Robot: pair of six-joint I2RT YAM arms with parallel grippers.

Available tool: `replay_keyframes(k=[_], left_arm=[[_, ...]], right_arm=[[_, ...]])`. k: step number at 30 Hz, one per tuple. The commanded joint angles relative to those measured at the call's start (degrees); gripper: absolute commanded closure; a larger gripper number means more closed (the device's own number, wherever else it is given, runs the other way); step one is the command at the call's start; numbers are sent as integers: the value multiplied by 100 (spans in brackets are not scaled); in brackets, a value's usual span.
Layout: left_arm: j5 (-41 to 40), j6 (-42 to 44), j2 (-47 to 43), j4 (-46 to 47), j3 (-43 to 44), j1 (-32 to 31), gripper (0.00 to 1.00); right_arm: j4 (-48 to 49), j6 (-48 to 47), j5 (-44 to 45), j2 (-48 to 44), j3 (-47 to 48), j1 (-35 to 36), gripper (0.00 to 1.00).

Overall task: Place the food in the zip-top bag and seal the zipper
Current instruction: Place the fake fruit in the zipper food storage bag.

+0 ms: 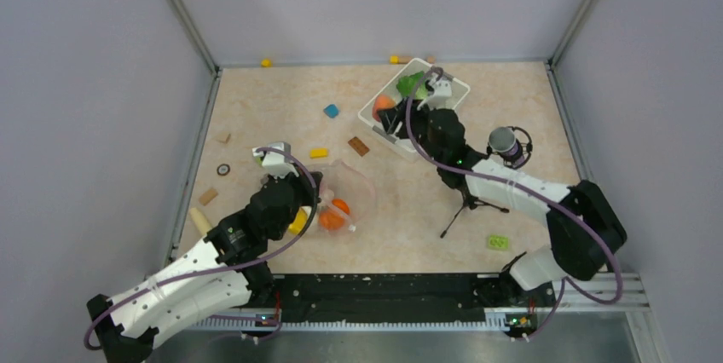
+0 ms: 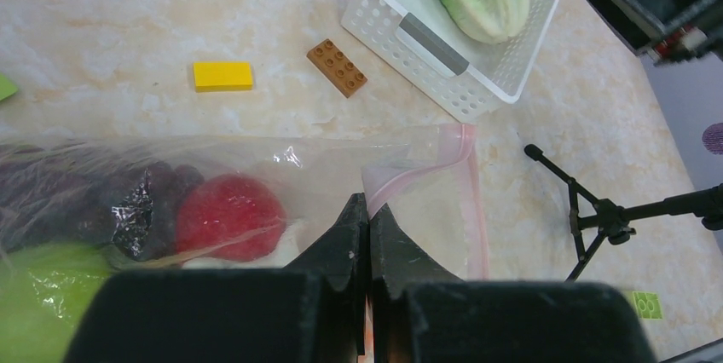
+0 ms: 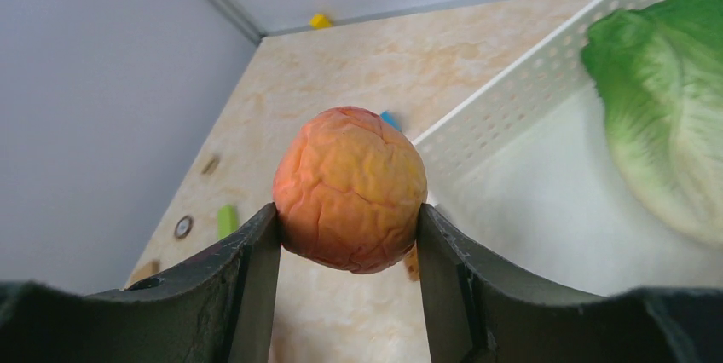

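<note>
My left gripper [image 2: 368, 210] is shut on the pinkish zipper [image 2: 465, 158] edge of the clear zip-top bag [image 2: 324, 167], which lies at mid table [image 1: 354, 188]. Inside the bag are dark purple grapes [image 2: 145, 210], a red fruit [image 2: 230, 216] and a green lime [image 2: 43, 295]. My right gripper [image 3: 349, 218] is shut on an orange-red round fruit [image 3: 349, 188] and holds it above the near corner of the white basket [image 1: 452, 82]. Green lettuce [image 3: 665, 107] lies in the basket [image 3: 529, 99] and also shows in the top view [image 1: 411, 83].
A small black tripod [image 1: 469, 205] and a dark cylinder [image 1: 505, 143] stand right of the bag. Loose blocks lie about: blue [image 1: 331, 111], brown [image 1: 359, 146], yellow [image 1: 318, 152], green [image 1: 497, 242]. Wooden pieces lie at the left edge [image 1: 207, 197].
</note>
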Motion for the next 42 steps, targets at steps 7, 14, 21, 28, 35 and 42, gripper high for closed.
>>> replay_keyframes(k=[7,14,21,28,35,42], left_arm=[[-71,-36,-185,197,-27,5,100],[62,-30,-216,192,0,5,100],[297,-5,-263,229,4,5,100],[573,-11,-387,246,16,5,100],[1167,39,-563,376,0,5,100],[1498,33,-811,449,-55,5,100]], right_arm=[[1038,-275,119,-1803,-1708,1850,67],[2260,-527,-823,-1974,-2462,2282,66],[2399,-513,-1113,-1501,-2418,2343,64],[1903,-396,-1051,-1063,-2041,2373,61],[1155,-327,-429,-536,-1277,2611,59],[512,328,501,-89,-645,2728,58]])
